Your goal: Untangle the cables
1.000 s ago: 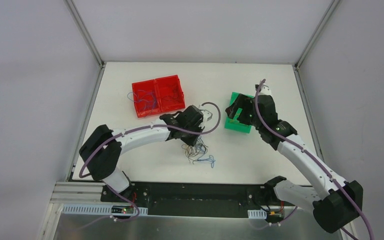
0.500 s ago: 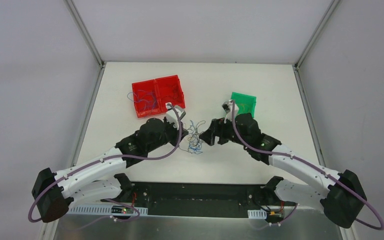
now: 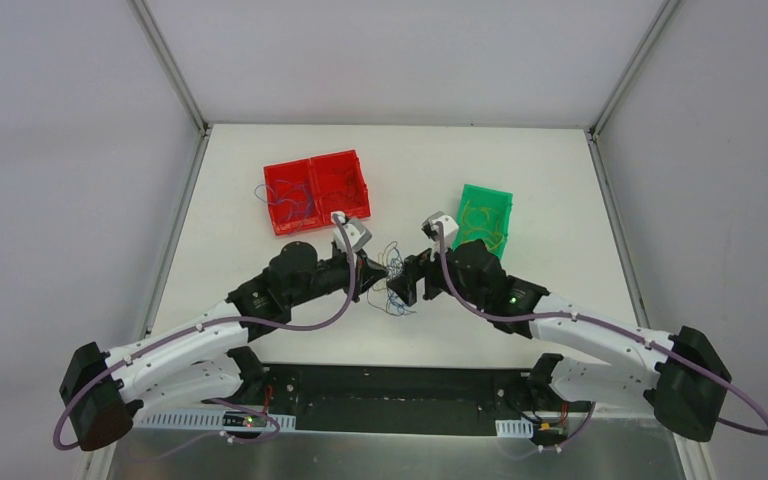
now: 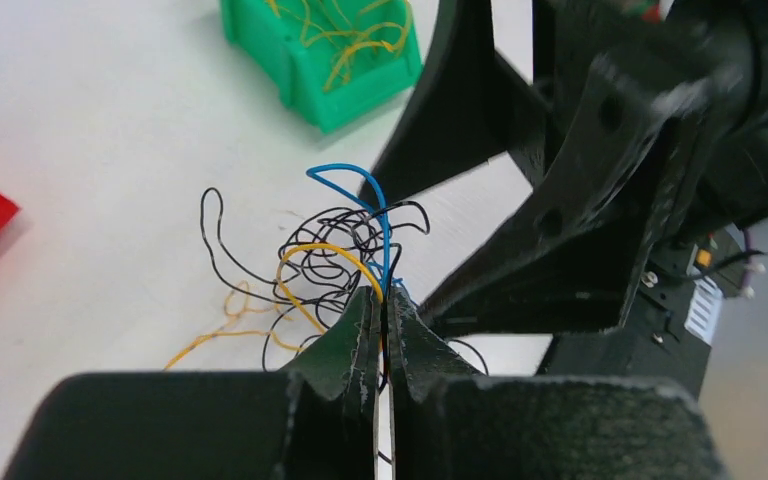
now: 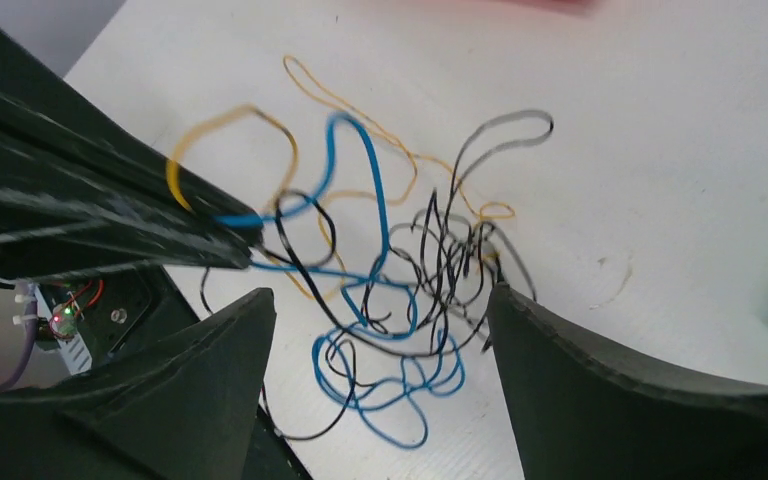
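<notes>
The cables are a loose tangle of hair-thin black, blue and yellow wires on the white table between my two grippers. My left gripper comes in from the left and is shut on a few strands. In the left wrist view its tips pinch blue, yellow and black wires, and the tangle spreads out beyond them. My right gripper faces it from the right and is open. In the right wrist view its gripper straddles the tangle with blue loops lying between the fingers.
Two joined red bins holding some wires stand at the back left. A green bin with yellow wires sits at the back right, also seen in the left wrist view. The table's near edge lies just below the tangle.
The right gripper left the green bin and came down-left to the tangle. The left arm swung round, carrying the tangle straight up, and now both grippers meet nose to nose over it.
</notes>
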`<control>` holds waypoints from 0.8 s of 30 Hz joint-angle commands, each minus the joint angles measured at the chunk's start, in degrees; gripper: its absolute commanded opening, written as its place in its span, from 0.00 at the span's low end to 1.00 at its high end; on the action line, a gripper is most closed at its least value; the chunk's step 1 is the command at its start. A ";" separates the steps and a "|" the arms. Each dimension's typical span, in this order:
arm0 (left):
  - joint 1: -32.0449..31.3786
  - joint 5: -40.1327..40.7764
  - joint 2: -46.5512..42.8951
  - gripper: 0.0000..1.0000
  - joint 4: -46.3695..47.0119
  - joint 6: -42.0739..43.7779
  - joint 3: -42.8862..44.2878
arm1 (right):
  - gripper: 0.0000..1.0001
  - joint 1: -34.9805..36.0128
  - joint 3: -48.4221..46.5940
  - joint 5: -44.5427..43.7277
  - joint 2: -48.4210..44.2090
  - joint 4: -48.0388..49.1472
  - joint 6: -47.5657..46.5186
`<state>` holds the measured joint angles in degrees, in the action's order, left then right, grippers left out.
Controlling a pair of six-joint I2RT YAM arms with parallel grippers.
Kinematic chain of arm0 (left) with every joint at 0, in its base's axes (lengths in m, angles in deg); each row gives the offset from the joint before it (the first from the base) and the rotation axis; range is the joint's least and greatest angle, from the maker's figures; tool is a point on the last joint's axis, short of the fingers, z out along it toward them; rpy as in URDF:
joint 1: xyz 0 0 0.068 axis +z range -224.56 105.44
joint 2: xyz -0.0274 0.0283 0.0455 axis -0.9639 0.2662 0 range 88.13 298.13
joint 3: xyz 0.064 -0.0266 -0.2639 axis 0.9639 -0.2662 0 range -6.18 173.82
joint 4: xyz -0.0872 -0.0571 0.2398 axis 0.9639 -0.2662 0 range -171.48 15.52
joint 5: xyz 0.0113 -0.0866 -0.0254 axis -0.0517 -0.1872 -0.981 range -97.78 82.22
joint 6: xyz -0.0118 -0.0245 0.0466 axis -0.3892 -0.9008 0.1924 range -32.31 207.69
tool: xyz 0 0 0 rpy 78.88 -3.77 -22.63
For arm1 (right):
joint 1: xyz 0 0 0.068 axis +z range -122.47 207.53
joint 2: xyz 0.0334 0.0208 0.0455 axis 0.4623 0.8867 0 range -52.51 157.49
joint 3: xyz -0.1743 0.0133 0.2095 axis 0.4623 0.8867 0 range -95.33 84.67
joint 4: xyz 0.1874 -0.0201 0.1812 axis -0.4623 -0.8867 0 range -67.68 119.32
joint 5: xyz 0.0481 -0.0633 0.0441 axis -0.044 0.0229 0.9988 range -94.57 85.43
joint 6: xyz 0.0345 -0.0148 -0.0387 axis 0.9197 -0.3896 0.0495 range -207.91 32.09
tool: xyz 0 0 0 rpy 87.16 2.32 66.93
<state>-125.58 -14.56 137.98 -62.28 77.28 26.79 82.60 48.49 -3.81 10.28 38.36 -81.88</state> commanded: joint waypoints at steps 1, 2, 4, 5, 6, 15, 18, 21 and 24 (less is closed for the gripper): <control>-0.21 -10.65 2.46 0.00 3.24 0.98 2.40 | 0.81 0.31 1.47 -2.83 -6.44 5.33 -3.05; -0.20 -11.93 2.39 0.00 3.24 1.01 2.56 | 0.81 0.30 1.59 -0.49 -7.35 5.19 -3.76; -0.19 -14.81 2.23 0.00 3.81 1.10 2.51 | 0.79 0.36 1.77 3.81 -8.75 4.92 -4.97; -0.21 -16.28 2.19 0.00 4.36 1.10 2.39 | 0.79 0.36 1.93 5.51 -9.46 4.84 -5.45; -0.14 -18.15 2.22 0.00 4.96 1.10 2.29 | 0.79 0.34 2.06 7.68 -10.13 4.59 -5.64; -0.21 -23.97 1.39 0.00 8.49 0.74 1.16 | 0.67 0.38 0.55 18.85 -10.68 2.06 -7.25; -0.14 -22.71 0.30 0.00 8.71 0.81 0.58 | 0.64 0.30 0.13 22.16 -10.87 1.25 -7.25; -0.21 -22.19 -0.34 0.00 9.26 0.70 -0.01 | 0.63 0.34 -0.45 23.26 -10.86 0.28 -7.33; -0.17 -21.25 -1.06 0.03 9.46 0.77 -0.42 | 0.63 0.38 -1.17 23.76 -9.92 -0.54 -7.43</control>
<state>-125.58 -35.79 138.68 -56.55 77.72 26.76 82.67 50.46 16.47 -0.08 38.01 -88.24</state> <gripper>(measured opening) 0.015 0.632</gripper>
